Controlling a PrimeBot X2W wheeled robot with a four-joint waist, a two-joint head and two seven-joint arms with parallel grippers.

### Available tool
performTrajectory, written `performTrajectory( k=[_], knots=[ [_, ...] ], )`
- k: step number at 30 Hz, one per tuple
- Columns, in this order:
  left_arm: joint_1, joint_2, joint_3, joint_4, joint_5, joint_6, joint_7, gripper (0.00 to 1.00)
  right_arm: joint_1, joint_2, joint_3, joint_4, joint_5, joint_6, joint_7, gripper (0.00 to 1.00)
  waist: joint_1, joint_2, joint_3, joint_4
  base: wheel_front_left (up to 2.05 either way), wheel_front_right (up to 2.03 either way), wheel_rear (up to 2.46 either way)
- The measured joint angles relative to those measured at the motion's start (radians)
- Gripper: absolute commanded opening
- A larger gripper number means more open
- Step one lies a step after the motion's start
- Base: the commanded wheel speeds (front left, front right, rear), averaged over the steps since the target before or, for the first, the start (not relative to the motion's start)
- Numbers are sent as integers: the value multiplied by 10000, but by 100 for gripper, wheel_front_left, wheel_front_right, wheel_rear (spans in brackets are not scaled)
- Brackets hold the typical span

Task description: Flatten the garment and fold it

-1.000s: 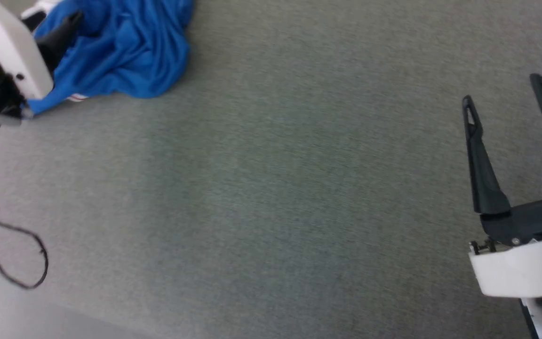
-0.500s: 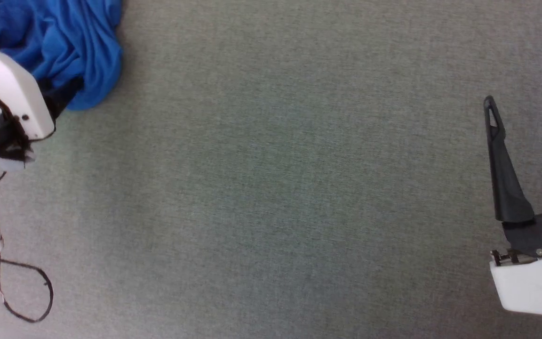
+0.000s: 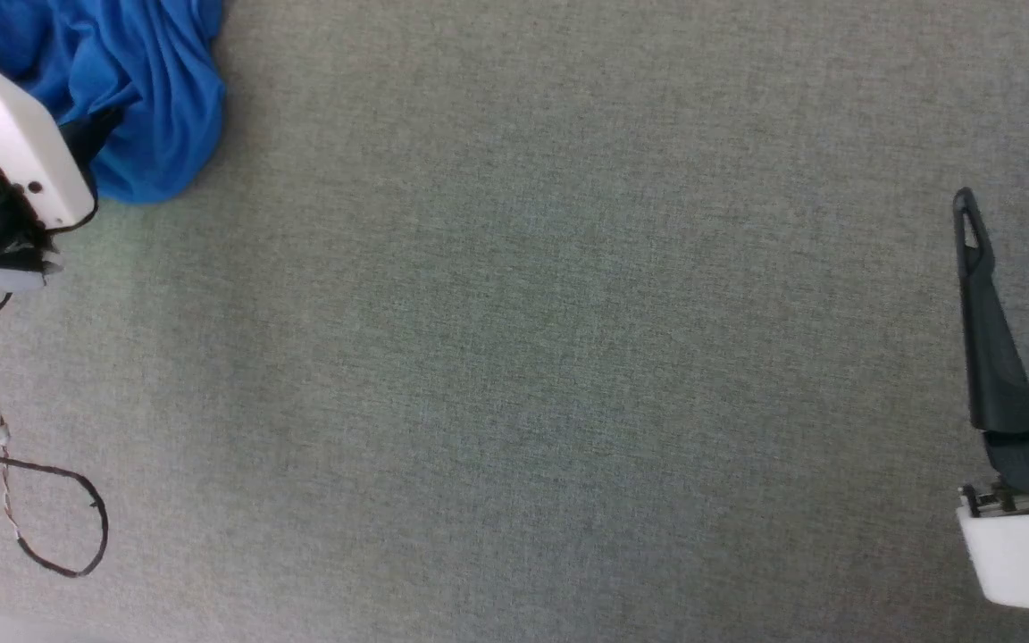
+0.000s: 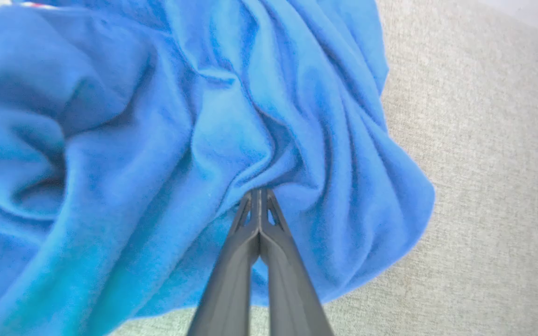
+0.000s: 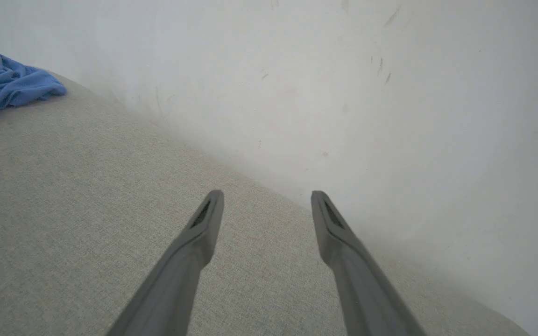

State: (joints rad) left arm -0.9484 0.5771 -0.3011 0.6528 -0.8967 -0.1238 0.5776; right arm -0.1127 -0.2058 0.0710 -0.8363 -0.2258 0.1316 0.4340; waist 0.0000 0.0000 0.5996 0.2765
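The garment (image 4: 157,140) is a crumpled royal-blue heap on the grey cloth surface, at the top left of the head view (image 3: 148,80). A sliver of red-striped white trim shows at its far edge. My left gripper (image 4: 259,192) is shut, its tips pinching a fold near the heap's near edge, and creases run out from that spot. The pale left wrist (image 3: 5,152) covers part of the heap. My right gripper (image 5: 266,200) stands open with nothing between its fingers, far to the right above bare surface. One right finger (image 3: 983,330) shows in the head view.
A grey woven surface (image 3: 523,357) spreads wide between the two arms. A white wall (image 5: 367,93) rises just beyond its far edge ahead of the right gripper. A thin dark cable loop (image 3: 59,518) hangs by the left arm.
My left gripper has gone from open to shut on a fold of the garment. The whole head picture has shifted, so the camera moved; the right gripper stays open.
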Motion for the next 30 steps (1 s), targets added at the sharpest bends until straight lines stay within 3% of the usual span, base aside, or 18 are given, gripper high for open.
performTrajectory(
  k=[15,22,23,24,30],
  knots=[
    [-384,560,397,-581,-245,0,-648,0,-68,665,-46,928,253,2,-1053,100,-1,0,-921,-242,0,0,0],
    [-678,721,698,-1172,-65,29,-1599,0,-76,1126,-92,1622,378,0,-1793,100,-1,0,-1572,-212,0,0,0],
    [-681,717,723,-1220,-59,56,-1732,36,-75,1177,-105,1726,407,0,-1891,100,-1,0,-1671,-206,0,0,0],
    [-681,711,729,-1266,0,67,-1889,100,-72,1225,-134,1829,433,0,-1985,100,-1,0,-1777,-199,0,0,0],
    [-644,675,855,-1797,418,121,-3244,100,3,1457,-309,2284,673,0,-2451,100,-2,0,-2527,-154,0,0,0]
  ],
)
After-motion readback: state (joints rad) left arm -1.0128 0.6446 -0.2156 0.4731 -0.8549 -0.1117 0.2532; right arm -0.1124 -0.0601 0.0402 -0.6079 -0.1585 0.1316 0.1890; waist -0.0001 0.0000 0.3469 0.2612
